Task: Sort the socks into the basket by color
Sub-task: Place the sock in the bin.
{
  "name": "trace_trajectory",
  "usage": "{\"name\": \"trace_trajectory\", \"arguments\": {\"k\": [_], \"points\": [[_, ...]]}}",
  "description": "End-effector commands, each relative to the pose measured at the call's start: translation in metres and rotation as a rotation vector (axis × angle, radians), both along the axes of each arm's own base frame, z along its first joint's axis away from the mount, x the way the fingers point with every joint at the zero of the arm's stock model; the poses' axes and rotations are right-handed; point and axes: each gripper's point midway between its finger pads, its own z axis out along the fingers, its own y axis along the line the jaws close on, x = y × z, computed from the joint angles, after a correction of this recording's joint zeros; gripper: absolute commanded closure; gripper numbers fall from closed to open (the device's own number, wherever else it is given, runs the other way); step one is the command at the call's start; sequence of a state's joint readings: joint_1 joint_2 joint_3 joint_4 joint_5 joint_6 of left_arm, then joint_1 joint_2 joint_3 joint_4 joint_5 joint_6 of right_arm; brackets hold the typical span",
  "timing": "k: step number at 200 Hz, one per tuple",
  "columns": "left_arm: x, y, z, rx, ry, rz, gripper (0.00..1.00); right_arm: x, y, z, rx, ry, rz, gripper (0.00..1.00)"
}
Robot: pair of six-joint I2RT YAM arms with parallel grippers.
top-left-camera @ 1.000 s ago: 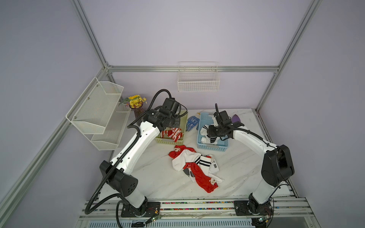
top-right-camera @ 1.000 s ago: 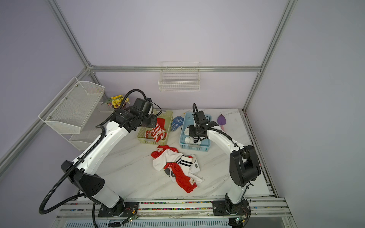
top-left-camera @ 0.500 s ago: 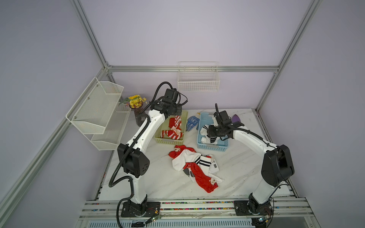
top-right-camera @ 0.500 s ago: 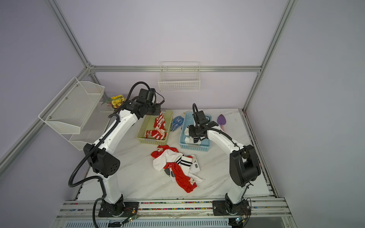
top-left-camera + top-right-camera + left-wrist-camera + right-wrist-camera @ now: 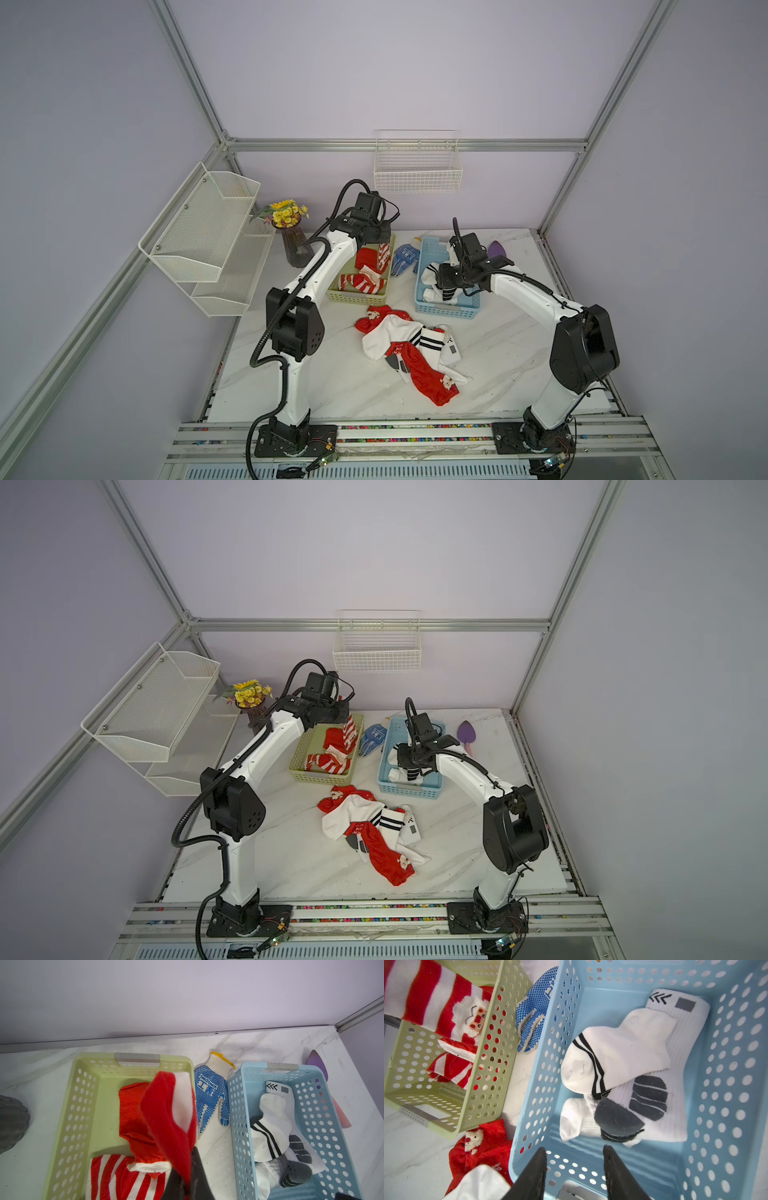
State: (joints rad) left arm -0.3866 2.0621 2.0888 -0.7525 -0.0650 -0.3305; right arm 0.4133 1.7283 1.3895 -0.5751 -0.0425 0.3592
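Note:
My left gripper (image 5: pixel 189 1160) is shut on a red sock with white stripes (image 5: pixel 166 1109). The sock hangs from it over the far right end of the green basket (image 5: pixel 357 297), as both top views show (image 5: pixel 350 729). Other red striped socks (image 5: pixel 361 282) lie inside that basket. My right gripper (image 5: pixel 574 1148) stands open and holds nothing above the near end of the blue basket (image 5: pixel 726 1084), over white socks with black and grey marks (image 5: pixel 623 1053). A heap of red and white socks (image 5: pixel 411 353) lies on the table in front of the baskets.
A blue dotted glove (image 5: pixel 403 259) lies between the two baskets. A purple object (image 5: pixel 497 250) sits to the right of the blue basket. A vase of yellow flowers (image 5: pixel 291 241) and a white mesh shelf (image 5: pixel 208 232) stand at the left; a wire basket (image 5: pixel 417 166) hangs on the back wall.
The left arm has swung its gripper, with the red striped sock, toward the far right end of the green basket. The right arm has not moved.

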Motion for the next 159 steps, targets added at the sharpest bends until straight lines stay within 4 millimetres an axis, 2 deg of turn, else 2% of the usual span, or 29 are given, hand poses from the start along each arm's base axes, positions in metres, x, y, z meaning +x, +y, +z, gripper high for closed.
{"name": "trace_trajectory", "arguments": {"k": [1, 129, 159], "points": [[0.009, 0.003, 0.015, -0.037, -0.063, 0.013, 1.0, 0.003, 0.003, 0.0, 0.002, -0.007, -0.005, 0.53], [0.022, 0.042, -0.067, 0.07, 0.065, 0.018, 1.0, 0.003, 0.002, -0.008, -0.01, 0.009, -0.008, 0.53], [0.023, 0.05, -0.081, 0.085, 0.092, 0.028, 1.0, 0.003, 0.005, -0.009, -0.009, 0.012, -0.004, 0.53]]}}
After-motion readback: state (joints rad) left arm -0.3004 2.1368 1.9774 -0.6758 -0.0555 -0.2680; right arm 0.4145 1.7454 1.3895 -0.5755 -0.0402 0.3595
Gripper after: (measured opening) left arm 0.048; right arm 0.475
